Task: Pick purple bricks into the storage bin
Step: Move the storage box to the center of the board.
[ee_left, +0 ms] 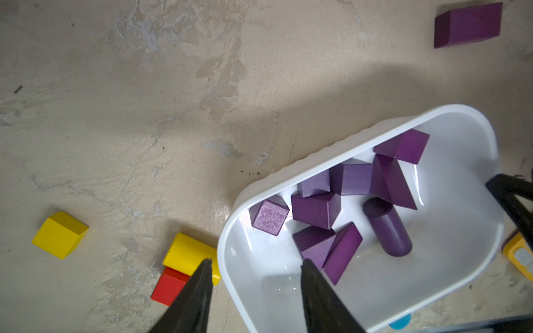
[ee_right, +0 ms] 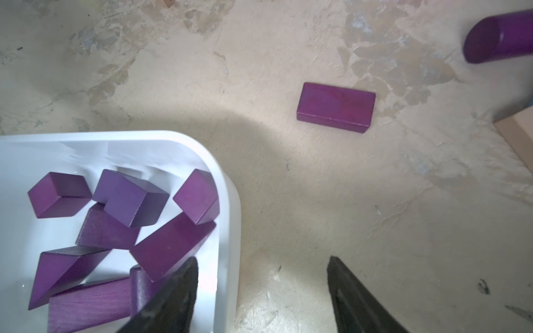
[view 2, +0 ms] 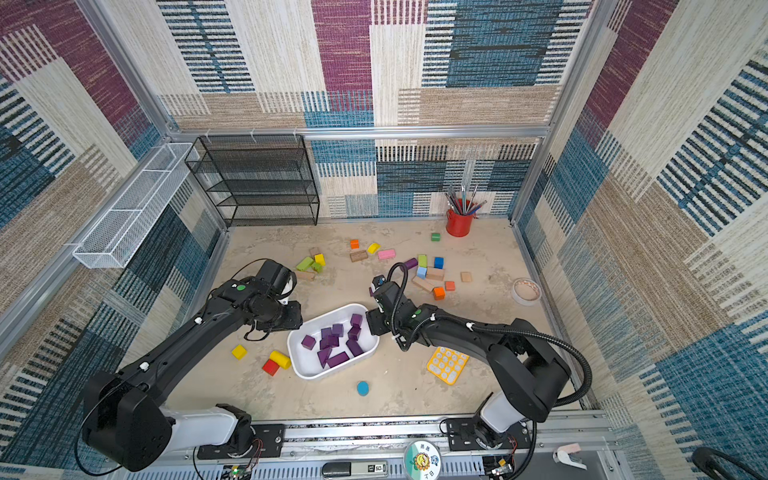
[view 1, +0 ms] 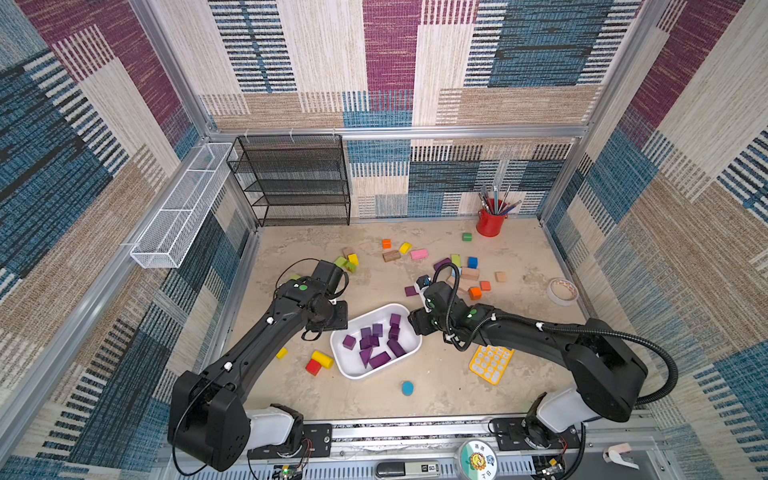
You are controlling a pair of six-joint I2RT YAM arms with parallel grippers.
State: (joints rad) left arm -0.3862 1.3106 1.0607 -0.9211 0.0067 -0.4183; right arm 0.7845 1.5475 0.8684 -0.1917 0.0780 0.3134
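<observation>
Though hovering right at the storage bin (view 1: pixel 353 363), clamped on nothing on either side. On the right gripper (ee_right: pixel 262 265), jaws well apart and empty, one finger over the bin's inside, its partner over the bare table (ee_right: pixel 375 201). On the left gripper (ee_left: pixel 256 268), jaws apart too, straddling the rim on the bin's other side without pinching it, as far as can be told.

Most of the purple bricks (view 1: pixel 380 340) already inside the bin, in a loose heap of cubes, wedges and bars. Two seen outside it: a flat purple bar (ee_right: pixel 336 107) lying on the table just beyond the bin, near the right gripper, and a rounded purple piece (view 1: pixel 442 264) farther back, just beside a lime-green block (view 1: pixel 456 260).

Judged to be between picks, late in the task. Next, probably:
- Swing the right arm off the bin and over the flat bar.
- Turn the wrist so as to close across the narrow width.
- Go down until the fingertips nearly meet the table — low-lying piece, little side to catch.
- Shut, lift and carry back above the rim before letting go.

After that, the rounded piece — calls for care not to drag the neighbouring blocks along.
</observation>
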